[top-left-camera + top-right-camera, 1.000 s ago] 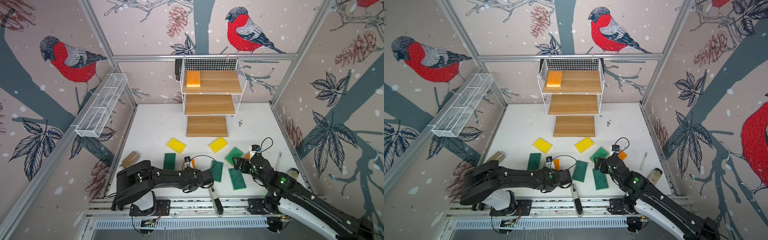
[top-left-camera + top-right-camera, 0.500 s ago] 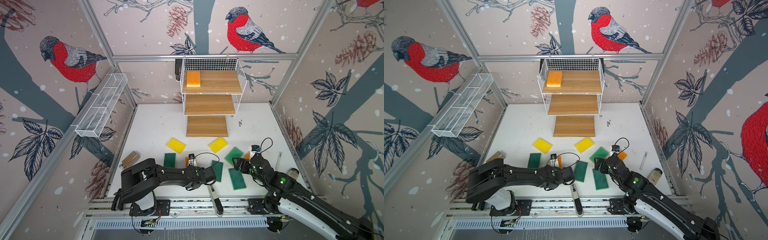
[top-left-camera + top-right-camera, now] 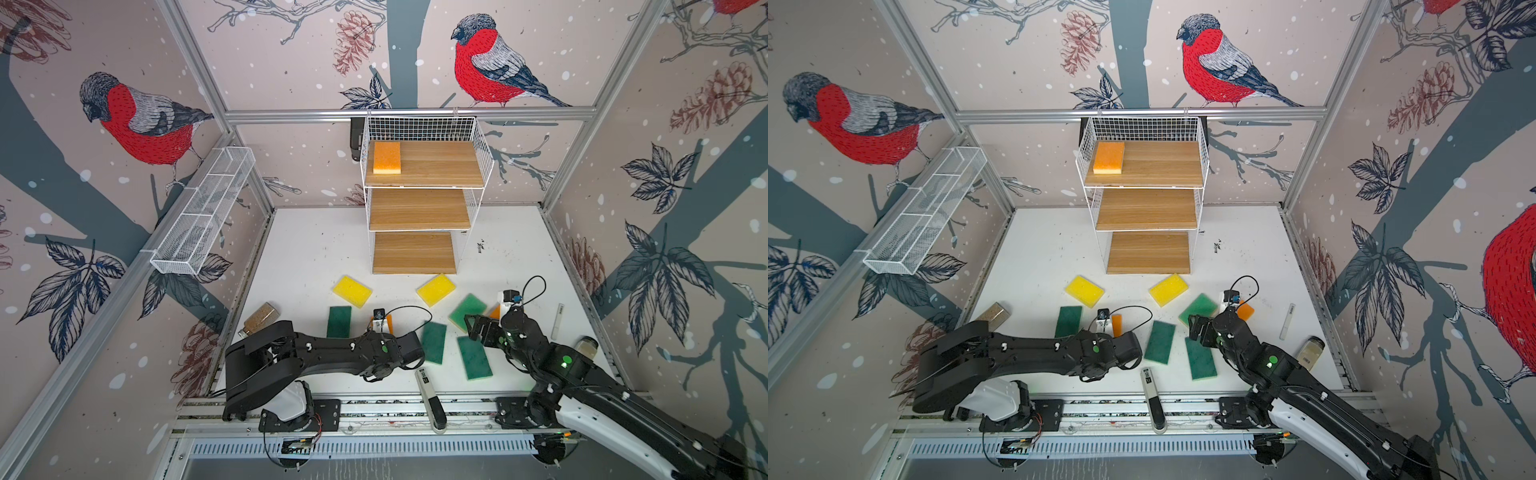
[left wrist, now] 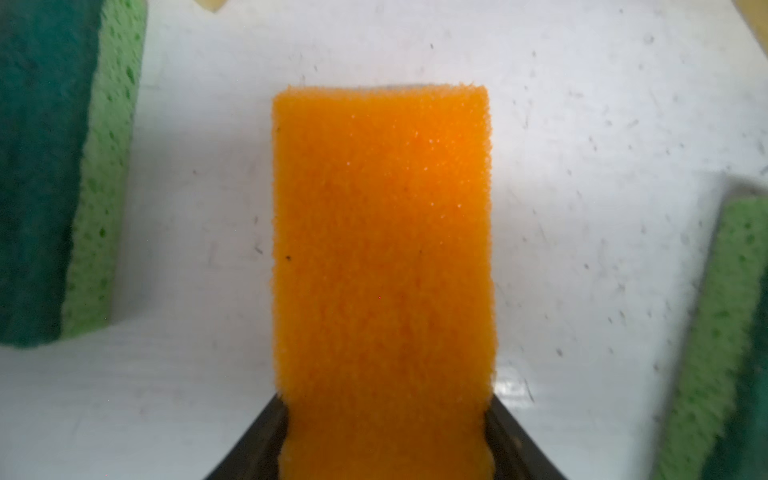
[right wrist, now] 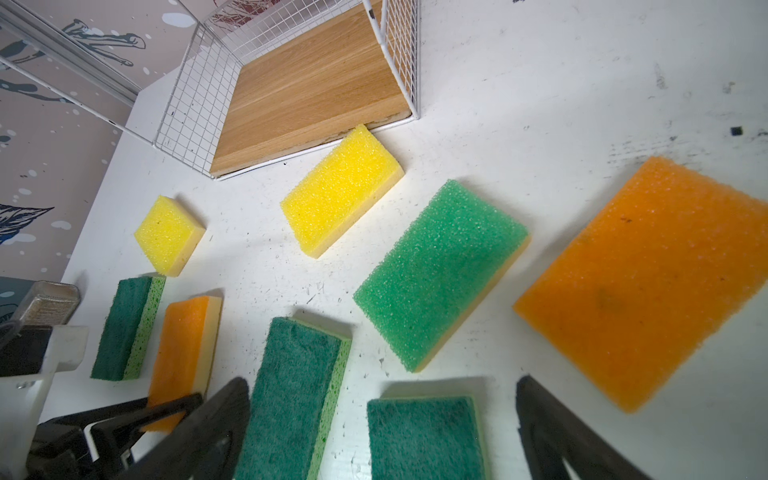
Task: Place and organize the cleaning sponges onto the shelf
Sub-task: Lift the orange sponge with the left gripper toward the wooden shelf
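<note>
An orange sponge (image 4: 382, 232) lies on the white table between two dark green sponges (image 3: 339, 321) (image 3: 434, 343), and my left gripper (image 4: 384, 440) is closing on its long sides. My right gripper (image 5: 380, 415) hangs open above another dark green sponge (image 5: 424, 436), holding nothing. Beside it lie a light green sponge (image 5: 440, 274) and an orange sponge (image 5: 648, 282). Two yellow sponges (image 3: 352, 291) (image 3: 436, 289) lie before the shelf (image 3: 436, 166). One orange sponge (image 3: 387, 157) rests at the left of its top board. In a top view the left wrist hides most of the sponge between its jaws.
A white-and-black handheld device (image 3: 430, 395) lies at the table's front edge. A jar of brown grains (image 3: 260, 318) lies at the left edge and another jar (image 3: 586, 347) stands at the right, by a thin white stick (image 3: 557, 321). A white mesh trough (image 3: 203, 216) hangs on the left wall.
My left gripper has edged right and away along the orange sponge, and its jaws have narrowed onto the sponge's sides. The right arm has not moved.
</note>
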Available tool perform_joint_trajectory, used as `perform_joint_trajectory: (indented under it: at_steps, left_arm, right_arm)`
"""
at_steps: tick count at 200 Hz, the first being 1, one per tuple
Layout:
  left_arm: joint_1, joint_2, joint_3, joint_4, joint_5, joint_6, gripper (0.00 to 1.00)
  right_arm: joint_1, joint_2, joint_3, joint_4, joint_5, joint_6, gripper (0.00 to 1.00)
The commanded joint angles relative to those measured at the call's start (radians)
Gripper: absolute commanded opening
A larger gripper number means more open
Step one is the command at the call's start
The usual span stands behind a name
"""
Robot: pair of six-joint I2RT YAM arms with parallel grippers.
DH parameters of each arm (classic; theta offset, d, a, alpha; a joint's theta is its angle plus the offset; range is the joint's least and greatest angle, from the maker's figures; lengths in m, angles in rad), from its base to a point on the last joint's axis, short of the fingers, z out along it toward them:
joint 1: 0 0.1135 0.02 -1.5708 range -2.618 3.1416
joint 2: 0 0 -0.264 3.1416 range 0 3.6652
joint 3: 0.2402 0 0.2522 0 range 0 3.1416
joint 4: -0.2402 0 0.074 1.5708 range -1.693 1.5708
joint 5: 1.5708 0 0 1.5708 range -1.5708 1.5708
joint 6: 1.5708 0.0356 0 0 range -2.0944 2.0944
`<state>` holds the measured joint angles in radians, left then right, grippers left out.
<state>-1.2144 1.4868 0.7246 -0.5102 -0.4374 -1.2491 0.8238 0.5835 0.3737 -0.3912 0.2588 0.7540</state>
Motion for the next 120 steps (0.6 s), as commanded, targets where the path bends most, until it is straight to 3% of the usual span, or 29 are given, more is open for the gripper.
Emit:
perform_joint_trajectory:
  at_steps: [1, 47, 120]
  left_arm:
    - [0.006, -0.062, 0.056, -0.146, 0.009, 0.047, 0.6]
    - [0.018, -0.177, 0.191, -0.272, -0.035, 0.125, 0.57]
    - [0.018, -0.225, 0.459, -0.448, -0.103, 0.272, 0.57]
  right_arm:
    - [0.0, 0.011, 0.02, 0.015, 0.018, -0.025, 1.0]
    - [0.0, 0.04, 0.074, 0.017, 0.025, -0.041, 0.99]
    - [0.0, 0.082, 0.149, 0.005, 0.08, -0.037, 0.99]
